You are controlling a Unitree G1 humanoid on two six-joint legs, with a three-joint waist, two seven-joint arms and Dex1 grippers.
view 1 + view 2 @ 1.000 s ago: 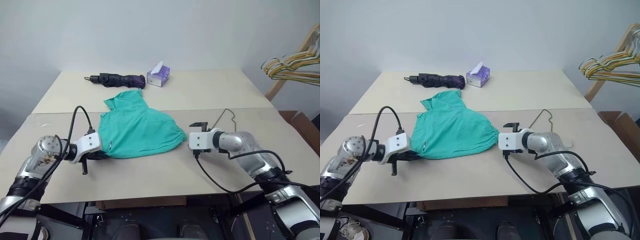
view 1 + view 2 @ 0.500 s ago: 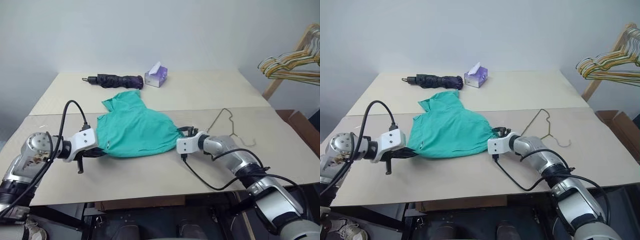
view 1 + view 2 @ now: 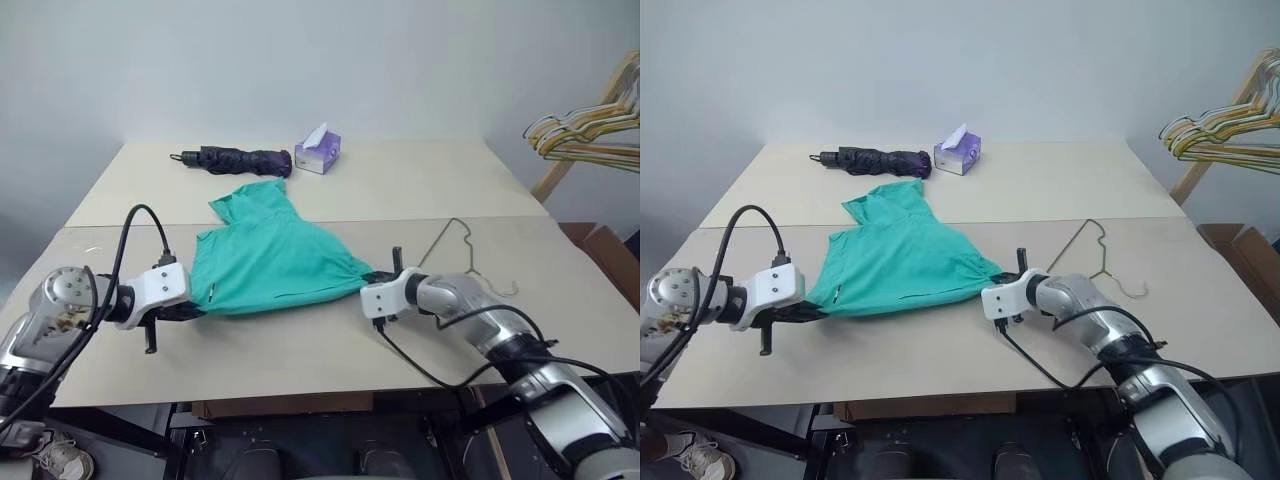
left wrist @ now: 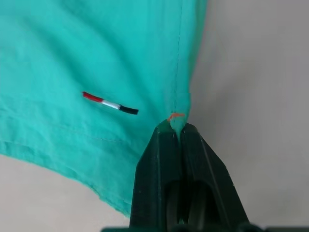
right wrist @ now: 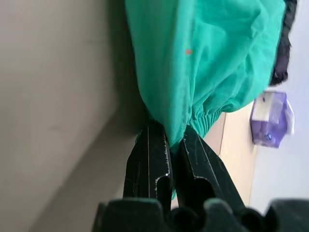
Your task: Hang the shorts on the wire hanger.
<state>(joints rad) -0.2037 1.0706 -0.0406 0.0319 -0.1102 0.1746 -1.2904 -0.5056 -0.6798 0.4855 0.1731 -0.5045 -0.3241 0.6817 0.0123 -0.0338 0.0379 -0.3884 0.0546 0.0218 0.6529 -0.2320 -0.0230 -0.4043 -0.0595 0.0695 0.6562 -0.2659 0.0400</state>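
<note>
The soft teal-green cloth shorts (image 3: 275,262) lie spread on the pale beige table (image 3: 420,190), with the left gripper (image 4: 175,129) pinching one edge and the right gripper (image 5: 170,145) pinching the gathered waistband on the other side. The thin grey-green wire hanger (image 3: 462,255) lies bare just beside the shorts, so I think the hanging is not started. Behind the shorts are a folded dark umbrella (image 3: 232,158) and a purple tissue box (image 3: 319,150), near a plain white wall (image 3: 300,60).

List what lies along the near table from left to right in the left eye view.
Left gripper shut on the cloth → teal-green soft cloth shorts → right gripper shut on the waistband → thin olive-grey wire hanger.
</note>
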